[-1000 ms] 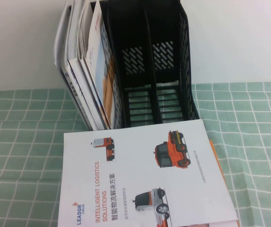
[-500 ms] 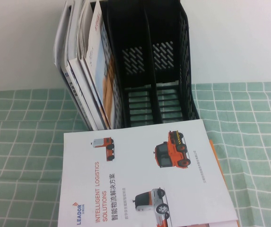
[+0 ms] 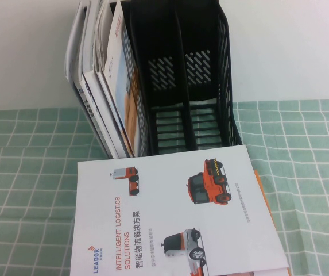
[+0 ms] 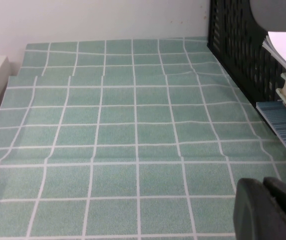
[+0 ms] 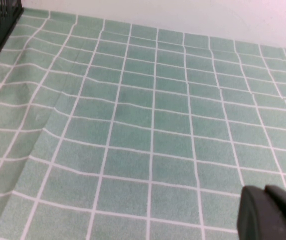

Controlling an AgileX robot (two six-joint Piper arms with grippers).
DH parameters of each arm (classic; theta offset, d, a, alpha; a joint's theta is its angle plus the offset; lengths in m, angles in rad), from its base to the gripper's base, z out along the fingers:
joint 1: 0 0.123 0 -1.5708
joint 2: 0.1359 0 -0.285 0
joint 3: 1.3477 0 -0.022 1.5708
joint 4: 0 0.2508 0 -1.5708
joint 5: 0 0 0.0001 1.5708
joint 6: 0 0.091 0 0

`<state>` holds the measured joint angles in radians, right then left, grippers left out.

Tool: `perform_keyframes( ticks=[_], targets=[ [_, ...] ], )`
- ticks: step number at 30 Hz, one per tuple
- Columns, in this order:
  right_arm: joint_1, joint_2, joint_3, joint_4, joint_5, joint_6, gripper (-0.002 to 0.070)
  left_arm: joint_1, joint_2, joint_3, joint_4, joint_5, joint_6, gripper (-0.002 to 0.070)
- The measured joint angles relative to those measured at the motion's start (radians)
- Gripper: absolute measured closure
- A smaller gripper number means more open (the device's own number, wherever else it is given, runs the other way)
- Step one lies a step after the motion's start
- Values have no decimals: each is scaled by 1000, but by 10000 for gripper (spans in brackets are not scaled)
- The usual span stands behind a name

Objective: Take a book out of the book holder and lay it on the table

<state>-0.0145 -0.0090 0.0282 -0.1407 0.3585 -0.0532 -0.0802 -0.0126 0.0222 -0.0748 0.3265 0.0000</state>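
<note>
Mint-green gridded cloth is covering the bench [image 3: 302, 172] where we are idling both closed end effectors, left [image 4: 270, 210] and right [image 5: 270, 215], low and empty, not yet reaching the pale blue-and-tan brochure [image 3: 124, 86] standing in the tall black plastic file rack's [image 3: 181, 75] leftmost compartment, which we judge needs pinching next.

Neither arm is showing in the high view. The left end effector [image 4: 270, 210] is appearing only in its wrist view, hanging low over the counter [image 4: 133, 130], its dark fingers lying together. The right end effector [image 5: 272, 212] is hovering likewise, fingers pressed shut, holding nothing.
</note>
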Motion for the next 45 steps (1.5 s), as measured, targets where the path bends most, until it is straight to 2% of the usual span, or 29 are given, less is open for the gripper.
perform_keyframes(
  ticks=[34,39,45],
  targets=[
    [0,0,0,-4,-3,0,678,0,0,2,-5,-11,0,678],
    [0,0,0,-12,-131,0,678,0,0,3,-72,-140,0,678],
    [0,0,0,-49,-456,6,678,0,0,3,-148,-449,-8,678]
  ],
)
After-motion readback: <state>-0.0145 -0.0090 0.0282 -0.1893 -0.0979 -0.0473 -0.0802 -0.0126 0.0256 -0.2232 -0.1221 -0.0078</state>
